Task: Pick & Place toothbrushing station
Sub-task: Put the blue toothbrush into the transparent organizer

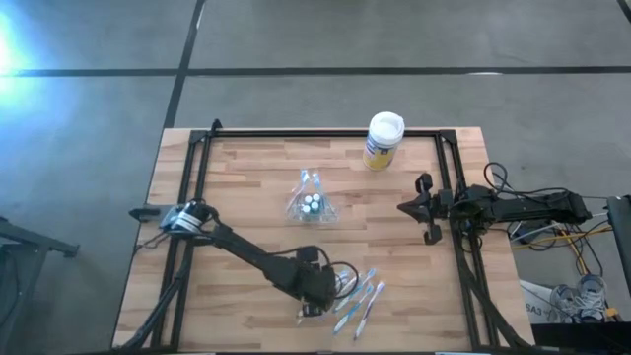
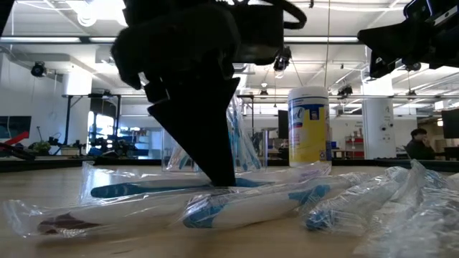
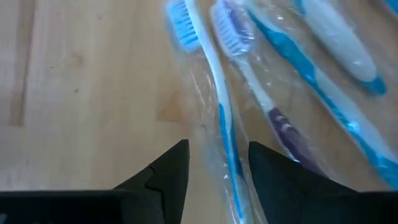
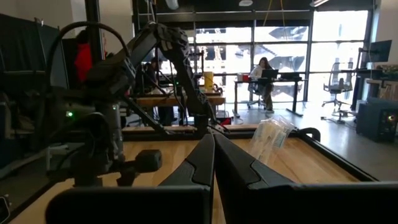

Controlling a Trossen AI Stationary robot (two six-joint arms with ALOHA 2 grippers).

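Several slim toothbrushes in clear wrappers [image 1: 357, 296] lie flat on the wooden table near its front edge. My left gripper [image 1: 314, 304] points down at the leftmost one, a blue-and-white brush [image 3: 219, 118], and is not yet closed on it. The clear plastic holder [image 1: 311, 202] with teal-capped tubes stands at the table's middle; it also shows in the right wrist view [image 4: 270, 140]. My right gripper [image 1: 402, 207] hovers shut and empty at the right, well away from the brushes. My left gripper [image 3: 217, 180] is about to pinch the wrapped blue-and-white toothbrush at its handle [image 3: 229, 163] between its two fingers. The fingers come from above, pointing down, and lie across the handle. The finger ends [image 2: 224, 179] reach the tabletop, and the brush lies flat on the table.
A white-lidded canister with a yellow-blue label [image 1: 383, 140] stands at the far edge, right of centre. A black frame [image 1: 296, 133] runs around the tabletop. Other wrapped brushes [image 3: 323, 81] lie close beside the one at my left gripper. People sit in the room beyond the table.
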